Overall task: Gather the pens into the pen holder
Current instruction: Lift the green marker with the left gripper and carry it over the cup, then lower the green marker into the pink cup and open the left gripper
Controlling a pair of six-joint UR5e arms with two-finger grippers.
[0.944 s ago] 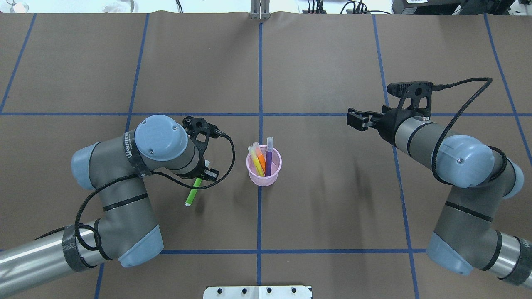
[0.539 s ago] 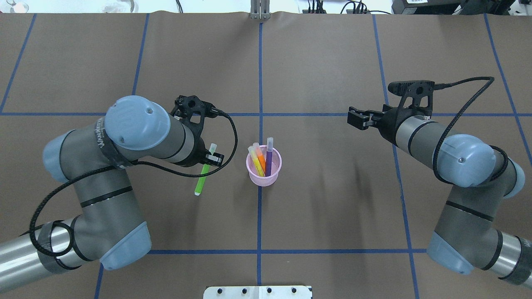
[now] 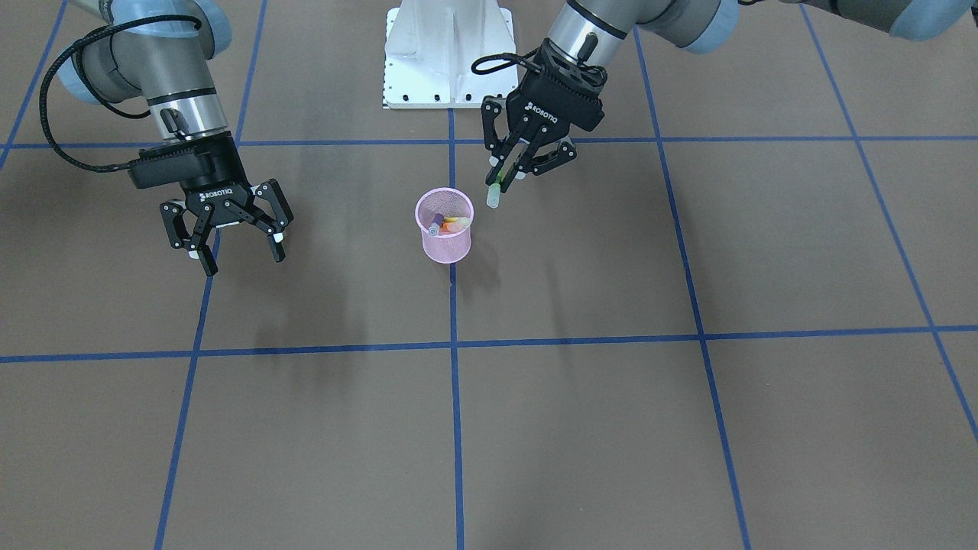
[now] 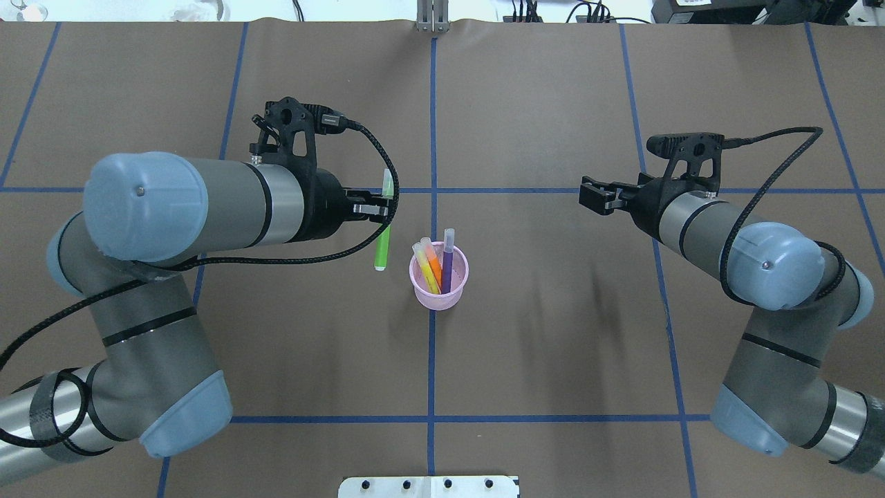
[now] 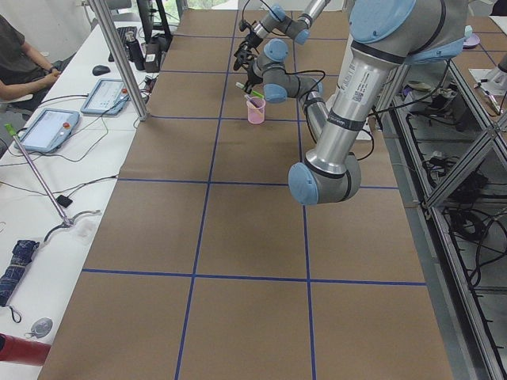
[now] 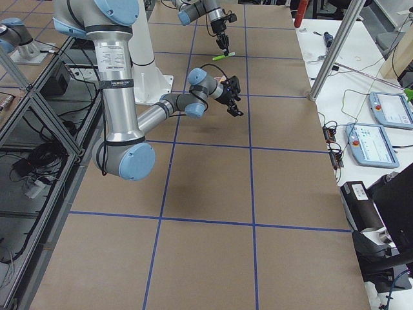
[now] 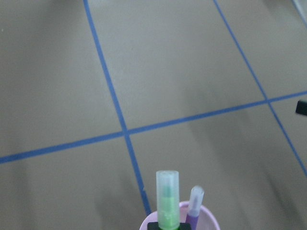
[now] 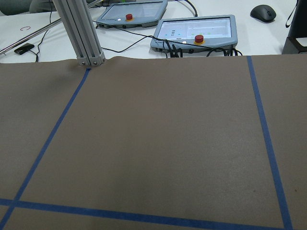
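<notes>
Pens stowed: the purple pen point(image 4: 447, 261), orange pen point(image 4: 433, 263) and pale yellow pen point(image 4: 424, 271) lean inside the pen holder point(image 4: 438, 299).
Holder's place: upright on the table's point(image 4: 553, 360) centre line, between the two arms.
Green pen point(image 4: 382, 238): held tilted in the air, just left of the holder's rim, not inside yet.
Left gripper point(image 4: 379, 207): fingers clamped on the green pen, partway along its body.
Right gripper point(image 3: 238, 260): jaws spread wide, holding nothing, well apart on the holder's right.
Progress: three pens are in and the green one is the only pen seen outside.
Left to do: by my reading, bring the green pen over the rim and release it.
</notes>
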